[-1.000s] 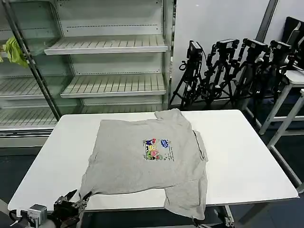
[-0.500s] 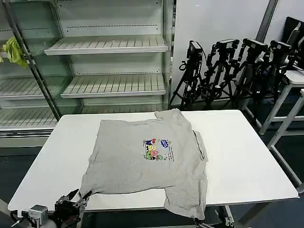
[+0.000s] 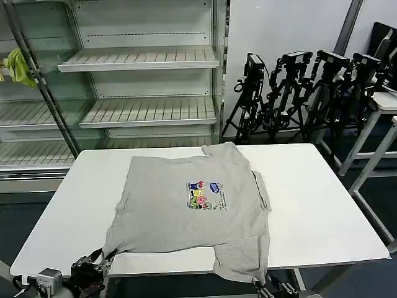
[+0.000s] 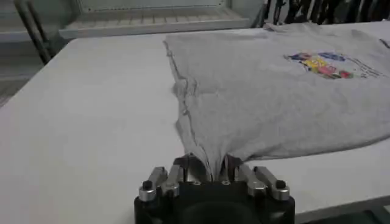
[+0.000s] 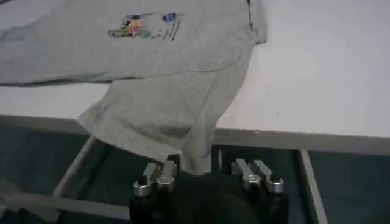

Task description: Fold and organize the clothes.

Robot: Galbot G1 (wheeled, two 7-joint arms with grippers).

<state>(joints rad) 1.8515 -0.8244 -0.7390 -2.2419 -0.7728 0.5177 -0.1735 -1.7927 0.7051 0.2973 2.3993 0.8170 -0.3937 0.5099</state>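
Observation:
The light grey T-shirt lies spread on the white table, chest print facing up. One sleeve and its near right part hang over the table's front edge. My left gripper is at the near left corner, closing on the shirt's hem corner, which bunches between the fingers. Below the front edge, my right gripper is open under the overhanging cloth. The tip of that cloth dips between its spread fingers, beside one finger and apart from the other.
An empty shelving unit stands behind the table, with a yellow-green cloth on its far left. Camera tripods are clustered at the back right. Another table's edge sits far right.
My right gripper has moved down a little at the bottom of the head view under the hanging cloth. The left gripper holds its place.

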